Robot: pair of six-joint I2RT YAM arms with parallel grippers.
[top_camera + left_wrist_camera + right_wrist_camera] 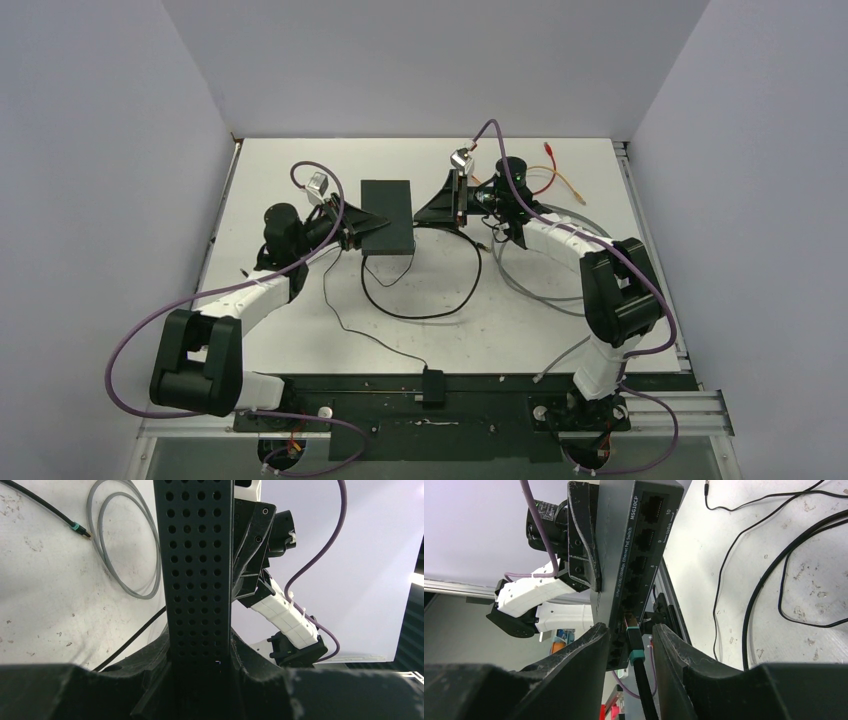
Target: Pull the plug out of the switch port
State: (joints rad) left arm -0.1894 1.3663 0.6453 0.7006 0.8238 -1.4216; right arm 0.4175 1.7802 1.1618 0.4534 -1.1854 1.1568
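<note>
The switch (388,215), a flat matte-black box, is held up above mid-table. My left gripper (352,229) is shut on its left edge; in the left wrist view its perforated side (197,555) stands between the closed jaws (200,652). My right gripper (430,211) is at the switch's right edge. The right wrist view shows the port row (644,535) and a black plug with a teal band (634,644) seated in a port. The right gripper (629,630) is open, one finger on each side of the plug, with a gap on both sides.
The plug's thick black cable (470,290) loops toward the near side. A grey coiled cable (530,290) and an orange cable (560,182) lie at the right. A small black block (433,385) with a thin wire sits at the near edge. White walls surround the table.
</note>
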